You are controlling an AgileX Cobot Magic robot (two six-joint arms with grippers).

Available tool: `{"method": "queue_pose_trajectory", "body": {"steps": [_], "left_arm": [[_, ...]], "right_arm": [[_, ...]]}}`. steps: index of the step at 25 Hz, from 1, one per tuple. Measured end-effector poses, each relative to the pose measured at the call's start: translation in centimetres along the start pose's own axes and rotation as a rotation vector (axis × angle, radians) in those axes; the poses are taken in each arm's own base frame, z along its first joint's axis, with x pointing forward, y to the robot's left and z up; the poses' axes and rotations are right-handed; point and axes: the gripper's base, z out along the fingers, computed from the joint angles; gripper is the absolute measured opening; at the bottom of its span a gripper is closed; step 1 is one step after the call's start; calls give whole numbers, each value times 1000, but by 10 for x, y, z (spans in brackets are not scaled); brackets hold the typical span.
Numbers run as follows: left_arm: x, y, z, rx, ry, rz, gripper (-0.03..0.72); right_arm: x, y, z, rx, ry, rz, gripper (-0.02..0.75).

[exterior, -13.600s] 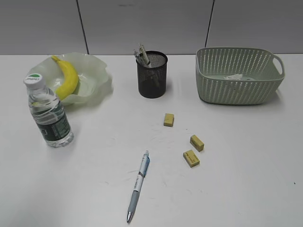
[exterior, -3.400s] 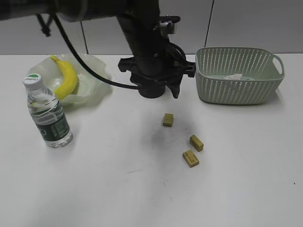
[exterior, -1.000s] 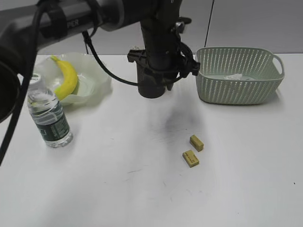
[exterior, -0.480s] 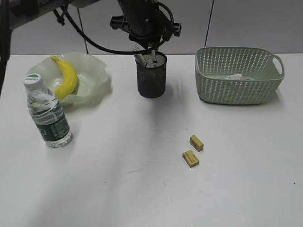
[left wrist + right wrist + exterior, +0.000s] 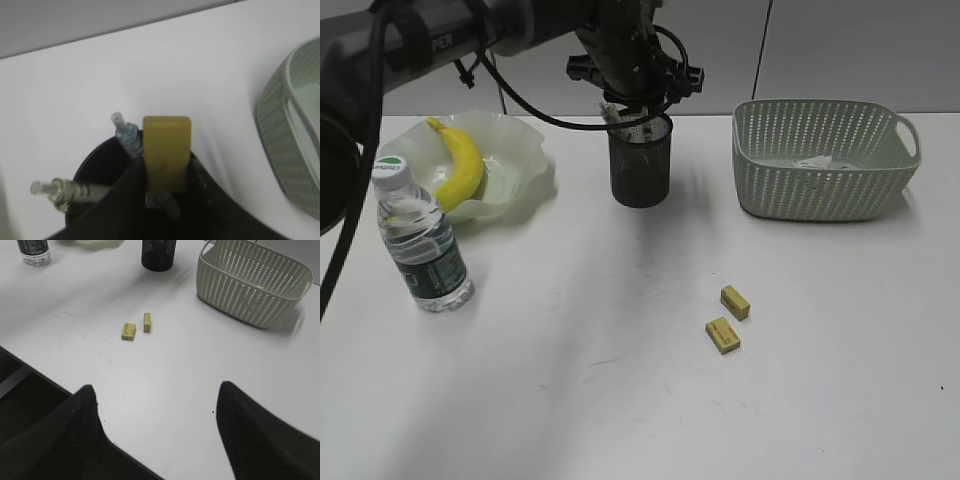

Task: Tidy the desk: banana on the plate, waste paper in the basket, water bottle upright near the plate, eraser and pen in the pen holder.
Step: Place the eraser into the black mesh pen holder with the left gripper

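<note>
My left gripper point(image 5: 638, 100) hangs just over the black mesh pen holder point(image 5: 640, 165), shut on a yellow eraser point(image 5: 166, 150). In the left wrist view the eraser stands upright between the jaws above the pen holder's rim point(image 5: 82, 167), with pens point(image 5: 126, 136) sticking out beside it. Two more erasers point(image 5: 736, 302) point(image 5: 723, 335) lie on the desk point(image 5: 570, 400). The banana point(image 5: 460, 165) rests in the pale green plate point(image 5: 525, 160). The water bottle point(image 5: 418, 240) stands upright in front of the plate. Waste paper point(image 5: 815, 162) lies in the basket point(image 5: 825, 160). My right gripper point(image 5: 157, 390) is open over bare desk.
The left arm reaches in from the upper left above the plate and bottle. In the right wrist view the two loose erasers point(image 5: 128, 331) point(image 5: 147, 322) lie ahead, the basket point(image 5: 255, 285) beyond them on the right, and a dark table edge point(image 5: 30, 390) at lower left.
The pen and one eraser have left the desk. In the last two seconds the left gripper rose from in front of the pen holder to above it, then came down slightly, holding the eraser.
</note>
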Motion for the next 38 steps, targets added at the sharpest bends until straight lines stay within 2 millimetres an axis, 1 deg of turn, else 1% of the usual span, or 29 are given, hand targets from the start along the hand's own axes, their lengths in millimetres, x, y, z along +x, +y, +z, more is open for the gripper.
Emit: {"method": "queue_pose_trajectory", "body": {"steps": [4,7,10,17,22,24,25,27,29,33,38], "left_arm": [[-5,-3,1,27,-61,0,179],[-5,-2,1,23,-58,1,179],[-3,2,3,9,-32,-1,179],[11,8,21,-30,45,10,179],[11,9,21,-44,43,22,179],[11,9,21,-46,42,24,196],[11,9,21,-47,43,24,221],[11,9,21,-47,41,24,280],[10,9,20,-45,41,22,313],[8,9,17,-41,34,20,330],[-5,8,-5,-26,-14,13,331]], "right_arm": [[0,0,0,0,0,0,582],[0,0,0,0,0,0,582],[0,0,0,0,0,0,582],[0,0,0,0,0,0,582],[0,0,0,0,0,0,582],[0,0,0,0,0,0,582],[0,0,0,0,0,0,582],[0,0,0,0,0,0,582],[0,0,0,0,0,0,582],[0,0,0,0,0,0,582],[0,0,0,0,0,0,582]]}}
